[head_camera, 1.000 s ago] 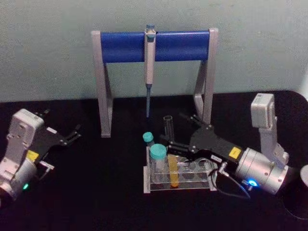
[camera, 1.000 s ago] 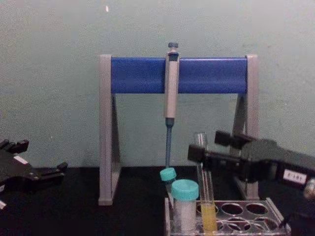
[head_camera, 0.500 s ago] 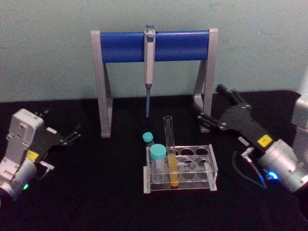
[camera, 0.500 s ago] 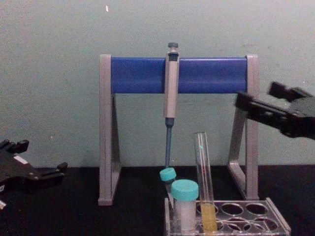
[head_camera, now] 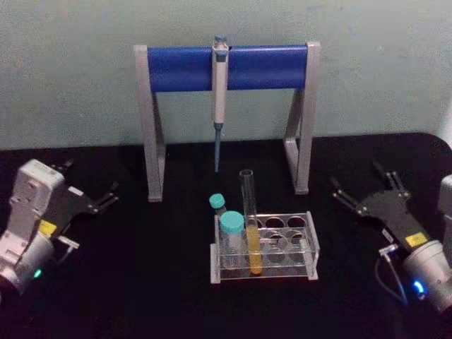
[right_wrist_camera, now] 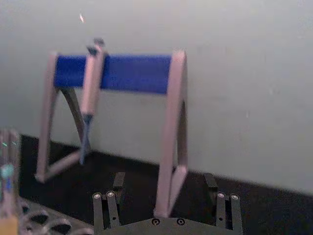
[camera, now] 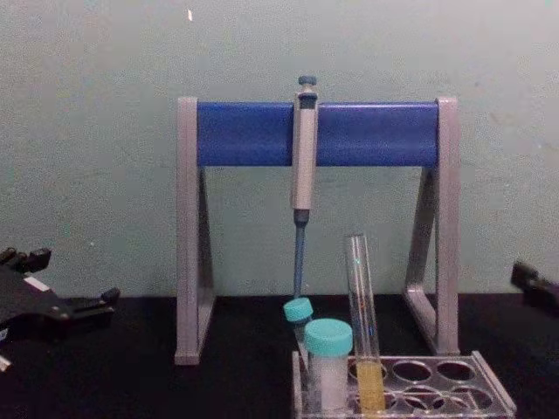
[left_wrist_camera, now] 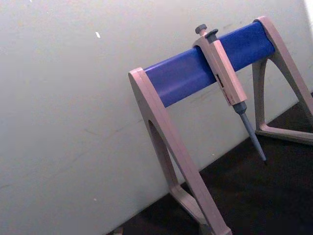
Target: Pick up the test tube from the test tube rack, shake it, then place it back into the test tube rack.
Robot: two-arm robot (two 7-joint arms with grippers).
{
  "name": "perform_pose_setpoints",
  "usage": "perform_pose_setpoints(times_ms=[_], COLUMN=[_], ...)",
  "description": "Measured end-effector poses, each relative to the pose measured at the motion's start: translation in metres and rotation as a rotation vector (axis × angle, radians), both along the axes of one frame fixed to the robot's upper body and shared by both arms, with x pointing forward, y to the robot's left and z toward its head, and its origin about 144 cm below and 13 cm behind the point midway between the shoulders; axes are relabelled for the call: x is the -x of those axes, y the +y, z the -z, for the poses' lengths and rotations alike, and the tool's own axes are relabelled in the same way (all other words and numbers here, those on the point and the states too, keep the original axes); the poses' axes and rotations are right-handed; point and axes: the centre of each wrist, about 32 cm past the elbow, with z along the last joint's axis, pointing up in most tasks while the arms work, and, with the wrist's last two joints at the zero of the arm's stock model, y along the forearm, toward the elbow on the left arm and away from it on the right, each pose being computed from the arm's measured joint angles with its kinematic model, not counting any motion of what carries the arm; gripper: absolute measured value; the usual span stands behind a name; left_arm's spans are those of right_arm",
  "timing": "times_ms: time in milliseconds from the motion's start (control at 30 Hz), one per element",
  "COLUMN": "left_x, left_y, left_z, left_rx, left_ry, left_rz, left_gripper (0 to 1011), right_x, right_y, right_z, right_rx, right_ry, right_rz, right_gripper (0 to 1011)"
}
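Note:
The test tube (head_camera: 248, 212) stands upright in a front-left hole of the clear test tube rack (head_camera: 295, 224), yellow-orange liquid in its lower part. The chest view shows the test tube (camera: 362, 305) rising well above the test tube rack (camera: 489, 397). My right gripper (head_camera: 357, 179) hovers open to the right of the rack, apart from it, with nothing between its fingers. In the right wrist view its fingers (right_wrist_camera: 119, 180) are spread, and the test tube (right_wrist_camera: 8, 181) sits at the frame's edge. My left gripper (head_camera: 90, 181) rests open at the far left.
Two teal-capped white vials (head_camera: 232, 226) stand in the rack's left end beside the tube. Behind the rack is the grey-and-blue pipette stand (head_camera: 268, 67) with a pipette (head_camera: 219, 85) hanging from its bar. The table top (head_camera: 162, 268) is black.
My right gripper left the test tube's top, swung up and back, then came down to the right of the rack. The tube stays in the rack. The left arm has not moved.

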Motion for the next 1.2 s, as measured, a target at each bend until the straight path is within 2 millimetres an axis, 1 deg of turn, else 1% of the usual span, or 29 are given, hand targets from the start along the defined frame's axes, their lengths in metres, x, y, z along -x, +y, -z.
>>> perform_pose_setpoints(times_ms=[33, 267, 567, 667, 1200], left_x=[0.0, 0.0, 0.0, 0.0, 0.0], left_y=[0.0, 0.0, 0.0, 0.0, 0.0], left_z=[0.0, 0.0, 0.0, 0.0, 0.0], left_rx=[0.0, 0.0, 0.0, 0.0, 0.0], left_ry=[0.0, 0.0, 0.0, 0.0, 0.0], left_rz=[0.0, 0.0, 0.0, 0.0, 0.0], left_gripper=[1001, 1001, 1001, 1001, 1001], right_x=[0.0, 0.001, 0.001, 0.002, 0.002], right_y=[0.0, -0.001, -0.001, 0.0, 0.0], right_z=[0.0, 0.022, 0.039, 0.05, 0.046], right_rx=[0.0, 0.01, 0.013, 0.011, 0.012], right_ry=[0.0, 0.087, 0.148, 0.175, 0.165], right_rz=[0.0, 0.039, 0.046, 0.045, 0.044], right_gripper=[1000, 1000, 1000, 1000, 1000])
